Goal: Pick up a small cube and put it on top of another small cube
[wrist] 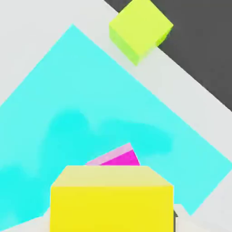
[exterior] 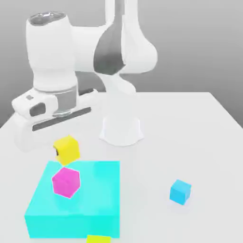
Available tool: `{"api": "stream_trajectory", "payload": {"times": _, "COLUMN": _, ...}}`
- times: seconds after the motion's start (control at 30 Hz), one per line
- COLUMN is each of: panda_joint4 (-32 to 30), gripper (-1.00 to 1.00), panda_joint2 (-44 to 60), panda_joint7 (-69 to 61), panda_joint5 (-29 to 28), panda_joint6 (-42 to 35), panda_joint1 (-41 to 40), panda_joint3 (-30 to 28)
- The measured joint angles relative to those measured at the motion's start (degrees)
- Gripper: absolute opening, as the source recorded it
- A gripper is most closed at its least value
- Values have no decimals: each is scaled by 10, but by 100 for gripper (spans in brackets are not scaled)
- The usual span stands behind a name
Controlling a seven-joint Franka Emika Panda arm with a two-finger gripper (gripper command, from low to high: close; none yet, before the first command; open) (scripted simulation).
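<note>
Yellow, the small cube (wrist: 112,199) sits clamped in the gripper (exterior: 64,151), carried above the cyan block (exterior: 95,199). The magenta cube (exterior: 66,182) lies just below, seemingly slightly offset; next: centre, then lower.

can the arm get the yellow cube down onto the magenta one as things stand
Probably yes: the yellow cube hangs above the magenta cube, which sits on the cyan block, with nothing between them.
</note>
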Motion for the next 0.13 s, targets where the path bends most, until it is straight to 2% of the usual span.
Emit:
{"api": "stream_trajectory", "payload": {"times": 0.03, "panda_joint4": -5, "gripper": -100, "panda_joint2": 17, "panda_joint7": -5, "panda_joint5": 7, "panda_joint6": 21, "panda_joint1": 1, "panda_joint3": -2}}
{"api": "stream_trajectory", "payload": {"times": 0.07, "panda_joint4": -8, "gripper": 100, "panda_joint2": 30, "panda_joint7": -9, "panda_joint5": 11, "panda_joint6": 37, "panda_joint1": 1, "panda_joint3": -3}}
{"api": "stream_trajectory", "payload": {"times": 0.13, "panda_joint4": -8, "gripper": 100, "panda_joint2": 30, "panda_joint7": -9, "panda_joint5": 11, "panda_joint6": 37, "panda_joint1": 1, "panda_joint3": -3}}
